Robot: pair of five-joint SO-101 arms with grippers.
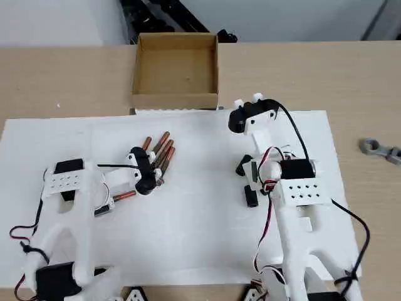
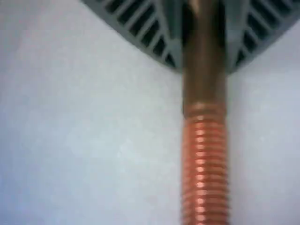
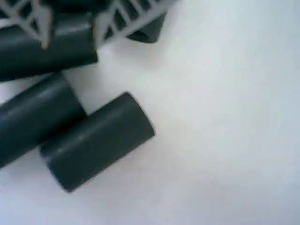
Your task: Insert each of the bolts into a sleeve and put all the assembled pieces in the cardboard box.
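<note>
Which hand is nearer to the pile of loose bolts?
Left. The left hand, holding one bolt, is close to the pile; the right hand is farther off, by the sleeves.

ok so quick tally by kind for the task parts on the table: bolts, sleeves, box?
Copper bolts: 5 (4 in a cluster, 1 apart)
Black sleeves: 4 that can be told apart
Cardboard box: 1
Total: 10

The bolt (image 2: 205,154) is shiny coppery metal, the sleeves (image 3: 96,140) smooth matt plastic.
</note>
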